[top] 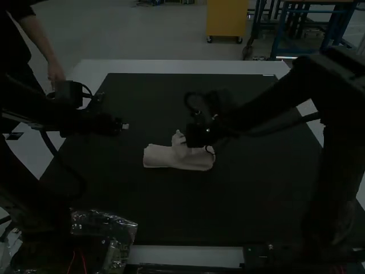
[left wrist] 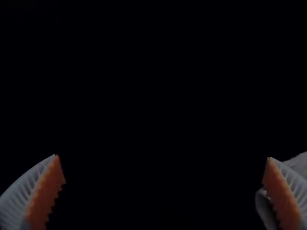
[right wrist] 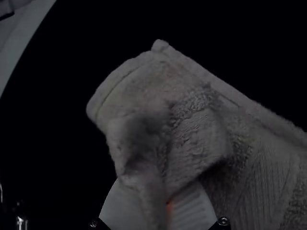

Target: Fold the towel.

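The pale towel (top: 159,157) lies folded into a narrow strip near the middle of the dark mat, with a bunched part raised at its centre. At that raised part is my right gripper (top: 185,141), and the right wrist view shows the gripper (right wrist: 167,191) shut on a pinched fold of the towel (right wrist: 148,84). My left gripper (top: 124,126) is to the left of the towel and farther back, apart from it. In the left wrist view that gripper (left wrist: 164,167) stands open with nothing between its fingers; a bit of towel (left wrist: 298,165) shows beyond one finger.
The dark mat (top: 171,211) has a white table border (top: 182,67) around it. Crumpled clear plastic (top: 105,222) lies by the left arm's base. The right arm reaches across the mat's right half.
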`<state>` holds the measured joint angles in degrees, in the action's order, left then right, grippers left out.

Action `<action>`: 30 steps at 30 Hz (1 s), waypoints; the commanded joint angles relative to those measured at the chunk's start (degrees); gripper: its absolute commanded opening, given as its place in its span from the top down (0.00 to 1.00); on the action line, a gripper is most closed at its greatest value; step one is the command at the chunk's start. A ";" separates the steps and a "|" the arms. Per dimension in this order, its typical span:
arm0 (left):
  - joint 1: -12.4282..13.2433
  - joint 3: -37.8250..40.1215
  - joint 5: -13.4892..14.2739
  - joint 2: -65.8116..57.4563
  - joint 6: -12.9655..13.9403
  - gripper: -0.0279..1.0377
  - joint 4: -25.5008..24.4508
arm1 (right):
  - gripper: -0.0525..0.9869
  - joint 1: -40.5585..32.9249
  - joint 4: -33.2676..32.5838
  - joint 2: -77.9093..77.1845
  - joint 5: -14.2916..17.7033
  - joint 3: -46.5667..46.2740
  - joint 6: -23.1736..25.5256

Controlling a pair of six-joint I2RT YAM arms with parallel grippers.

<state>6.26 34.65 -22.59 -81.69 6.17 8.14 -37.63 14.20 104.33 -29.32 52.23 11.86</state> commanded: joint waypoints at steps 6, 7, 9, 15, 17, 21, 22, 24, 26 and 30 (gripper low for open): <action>-0.29 -0.11 -1.67 -0.05 -0.81 0.06 1.26 | 0.97 -3.51 0.75 5.27 0.14 6.57 1.33; -0.29 -0.11 -1.84 -0.05 -0.81 0.06 1.35 | 0.97 -3.86 1.10 5.88 0.14 7.19 1.41; -0.29 -0.11 -1.93 -0.05 -0.81 0.06 1.44 | 0.96 -4.39 1.10 7.37 0.14 8.33 2.03; -0.29 -0.03 -1.76 0.04 -0.81 0.06 1.79 | 0.56 -6.23 1.01 9.66 -0.39 11.67 3.08; -0.29 -0.03 -1.76 0.22 -0.81 0.06 1.97 | 0.41 -7.02 1.01 9.75 -0.39 12.90 3.08; -0.02 -0.11 -1.76 0.48 -1.16 0.06 2.23 | 0.32 -7.81 1.71 9.66 -1.26 15.01 3.88; -0.02 -0.11 -1.76 0.48 -1.25 0.06 2.23 | 0.28 -7.90 1.62 9.66 -1.26 15.36 4.23; -0.02 -0.20 -1.76 0.57 -1.34 0.06 2.23 | 0.24 -8.16 1.54 9.66 -2.58 16.06 4.93; -0.02 -0.20 -1.76 0.57 -1.60 0.06 2.32 | 0.21 -8.34 1.10 9.40 -2.76 16.15 5.11; -0.11 -0.20 -1.67 0.57 -2.13 0.06 2.41 | 0.26 -7.81 -0.05 7.81 -2.67 15.10 4.05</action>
<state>6.26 34.63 -23.64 -81.69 4.97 9.98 -45.36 14.15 114.74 -30.74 67.24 15.90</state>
